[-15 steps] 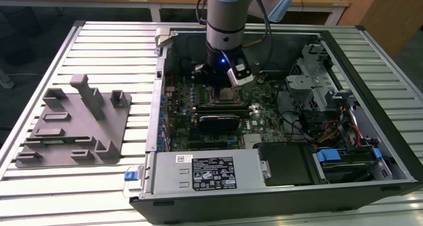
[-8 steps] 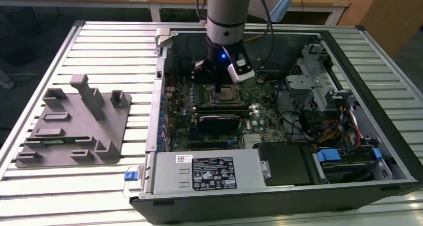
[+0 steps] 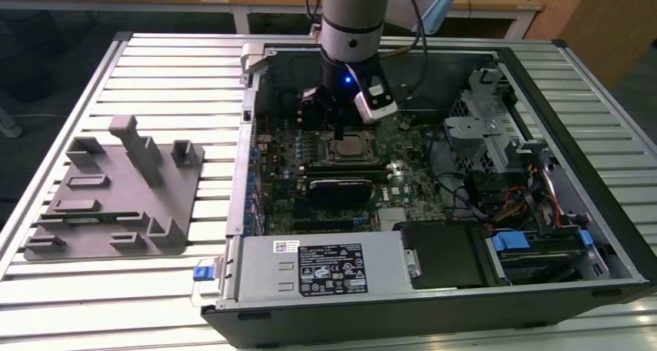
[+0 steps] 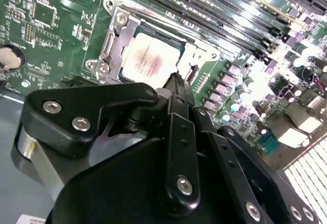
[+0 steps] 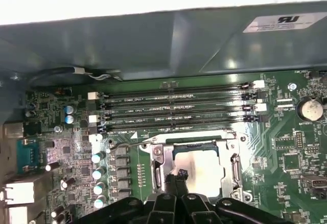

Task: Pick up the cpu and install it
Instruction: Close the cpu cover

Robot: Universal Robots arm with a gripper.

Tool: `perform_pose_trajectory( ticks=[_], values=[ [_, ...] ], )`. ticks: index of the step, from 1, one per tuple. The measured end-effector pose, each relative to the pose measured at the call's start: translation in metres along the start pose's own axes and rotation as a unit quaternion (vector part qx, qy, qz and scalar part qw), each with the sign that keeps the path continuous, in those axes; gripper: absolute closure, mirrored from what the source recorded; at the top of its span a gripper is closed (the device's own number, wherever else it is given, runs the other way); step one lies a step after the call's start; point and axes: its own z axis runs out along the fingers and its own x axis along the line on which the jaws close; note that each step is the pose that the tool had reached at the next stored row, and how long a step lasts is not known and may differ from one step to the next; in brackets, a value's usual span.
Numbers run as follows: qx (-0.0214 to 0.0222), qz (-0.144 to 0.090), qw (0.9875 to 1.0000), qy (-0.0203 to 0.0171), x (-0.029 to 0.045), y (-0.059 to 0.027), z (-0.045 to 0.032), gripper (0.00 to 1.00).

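**Exterior view.** My arm reaches down into an open computer case that lies on its side on the slatted bench. My fingers hang over the far middle of the motherboard, directly above the socket. The cpu shows there as a small silver square. A grey fixture sits on the bench well apart, at the exterior view's left, and the power supply fills the case's near edge.

**Second wrist view.** The cpu lies flat inside the socket frame, its shiny top bare, with the memory slots running just beside it. My fingers taper to a single narrow tip over one edge of the chip. They look pressed together with nothing pinched between them. I cannot tell whether the tip touches the metal or hovers just above it.

**First wrist view.** The cpu again sits square in its frame, between the memory slots and my fingers.

**Step in hand.** By my judgement the pick-up and carry are done and the chip is in the socket, so the work stands in the seating stage of the installation. Any motion from here calls for a straight, gentle vertical path. A sideways nudge from the tip could skew the chip in its frame.
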Motion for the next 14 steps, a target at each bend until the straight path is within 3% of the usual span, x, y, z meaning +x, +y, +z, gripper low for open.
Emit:
perform_pose_trajectory(
  ticks=[8, 14],
  values=[
    [0.0008, 0.0, 1.0, 0.0009, -0.0212, 0.002, -0.0001, 0.89],
    [0.0008, 0.0, 1.0, 0.0013, -0.0222, 0.0025, -0.0066, 0.89]
  ],
)
